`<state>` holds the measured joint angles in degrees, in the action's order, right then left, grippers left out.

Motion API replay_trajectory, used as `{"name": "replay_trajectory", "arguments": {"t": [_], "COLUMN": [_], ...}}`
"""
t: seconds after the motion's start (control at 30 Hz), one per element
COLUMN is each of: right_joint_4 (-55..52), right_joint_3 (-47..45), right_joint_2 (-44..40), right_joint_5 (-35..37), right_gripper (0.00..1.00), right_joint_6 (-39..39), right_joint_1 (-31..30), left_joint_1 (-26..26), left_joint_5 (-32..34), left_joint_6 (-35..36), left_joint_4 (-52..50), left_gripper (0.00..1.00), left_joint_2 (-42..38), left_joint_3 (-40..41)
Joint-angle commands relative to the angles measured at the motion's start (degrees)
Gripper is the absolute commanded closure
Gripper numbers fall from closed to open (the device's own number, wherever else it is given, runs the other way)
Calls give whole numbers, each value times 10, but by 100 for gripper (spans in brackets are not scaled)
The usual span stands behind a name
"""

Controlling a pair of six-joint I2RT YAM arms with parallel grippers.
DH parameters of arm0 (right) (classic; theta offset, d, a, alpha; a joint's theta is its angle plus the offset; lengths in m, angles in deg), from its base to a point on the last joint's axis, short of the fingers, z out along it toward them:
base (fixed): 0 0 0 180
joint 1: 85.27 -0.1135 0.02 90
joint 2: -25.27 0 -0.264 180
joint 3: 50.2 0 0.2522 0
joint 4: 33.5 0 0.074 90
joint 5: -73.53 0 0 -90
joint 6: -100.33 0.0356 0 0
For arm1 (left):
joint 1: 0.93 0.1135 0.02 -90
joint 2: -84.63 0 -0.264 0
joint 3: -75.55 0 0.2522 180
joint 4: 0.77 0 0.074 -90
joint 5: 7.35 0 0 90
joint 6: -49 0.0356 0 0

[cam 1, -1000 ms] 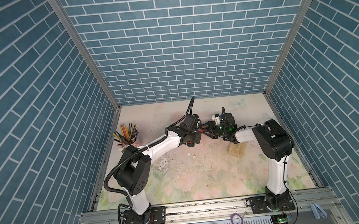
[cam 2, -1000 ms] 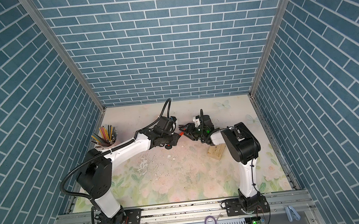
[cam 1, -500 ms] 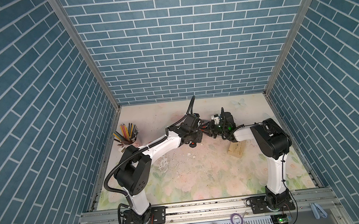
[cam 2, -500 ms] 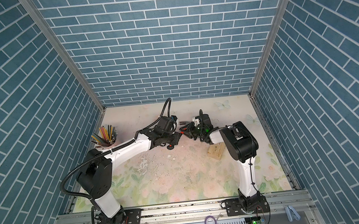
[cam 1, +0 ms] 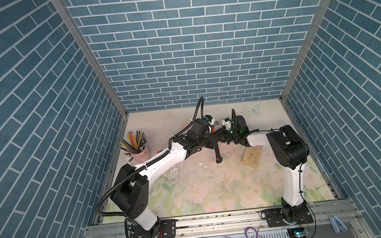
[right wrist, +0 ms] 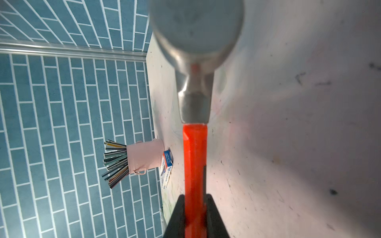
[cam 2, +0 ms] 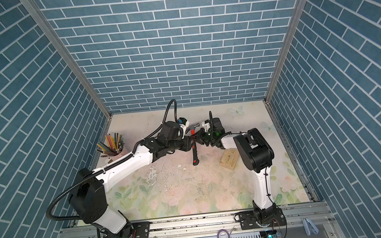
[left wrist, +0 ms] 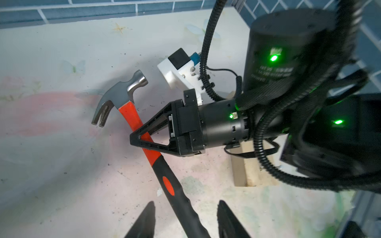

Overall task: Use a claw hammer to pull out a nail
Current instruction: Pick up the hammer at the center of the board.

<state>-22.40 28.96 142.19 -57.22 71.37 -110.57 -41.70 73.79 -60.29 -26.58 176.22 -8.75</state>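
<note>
Closes right claw (left wrist: 137, 138) on hammer (left wrist: 132, 117) shaft since a second ago | spreads left claw (left wrist: 186, 203) and lifts it above black grip | probably head-heavy, stiff; best held at rubber end

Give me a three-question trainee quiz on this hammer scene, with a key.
1. True or false: the left end effector is clamped on the hammer.
2. Where does the right end effector grip it? A) steel head B) orange handle C) black grip
3. Fill in: the pink cup holds coloured ____.
Key: 1 false, its jaws stand apart and empty above the black grip. 2 B. 3 pencils.
</note>
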Motion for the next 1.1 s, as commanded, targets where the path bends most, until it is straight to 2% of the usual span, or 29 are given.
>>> {"name": "replay_trajectory", "arguments": {"t": [0.0, 0.13, 0.27, 0.4, 0.5, 0.6, 0.83, 1.07], "right_joint_4": [-20, -47, -70, -164, -255, -321, -370, -381], "right_joint_3": [37, 48, 52, 85, 112, 126, 125, 142], "right_joint_2": [-58, -80, -109, -130, -141, -150, -172, -171], "right_joint_5": [-22, -59, -107, -169, -208, -220, -283, -340], "right_gripper": [98, 99, 100, 100, 99, 99, 100, 100], "right_joint_6": [-115, -168, -215, -309, -398, -451, -505, -511], "right_joint_1": [11, 28, 46, 59, 60, 61, 62, 63], "left_joint_1": [36, 89, 156, 194, 208, 218, 220, 220], "left_joint_5": [-43, -81, -159, -199, -226, -273, -417, -455], "left_joint_6": [-22, -54, -103, -115, -86, -57, 13, 47], "left_joint_4": [40, 79, 168, 217, 220, 208, 175, 153], "left_gripper": [38, 23, 14, 13, 13, 13, 13, 13], "left_joint_2": [-35, -63, -80, -72, -51, -24, 44, 84], "left_joint_3": [20, 47, 89, 93, 75, 48, -21, -58]}}
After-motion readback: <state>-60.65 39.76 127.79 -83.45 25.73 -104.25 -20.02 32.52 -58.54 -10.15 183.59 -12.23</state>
